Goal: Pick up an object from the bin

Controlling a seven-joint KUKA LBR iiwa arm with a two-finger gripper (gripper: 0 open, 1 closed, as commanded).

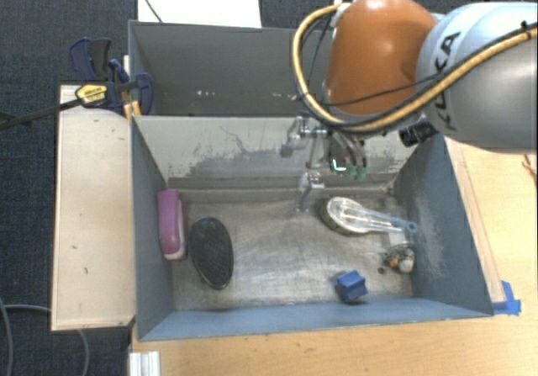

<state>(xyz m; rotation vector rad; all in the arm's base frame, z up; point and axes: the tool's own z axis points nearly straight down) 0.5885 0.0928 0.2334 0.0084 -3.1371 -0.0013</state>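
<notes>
Near the far wall of the grey bin (150,198), a clean pick likely calls for the gripper (307,191) to shift right, centre over the narrow blue handle of the clear, rounded utensil (353,216) lying right of centre, and descend clear of the wall. Hanging just left of that utensil, the gripper shows nothing visibly held; how far open it is cannot be told.

"KUKA" lettering on the arm (475,71)

Grey bin (210,63) — pink bar (171,223), black ribbed oval (211,252), blue block (350,286), clear scoop (353,214) with blue handle.
</notes>
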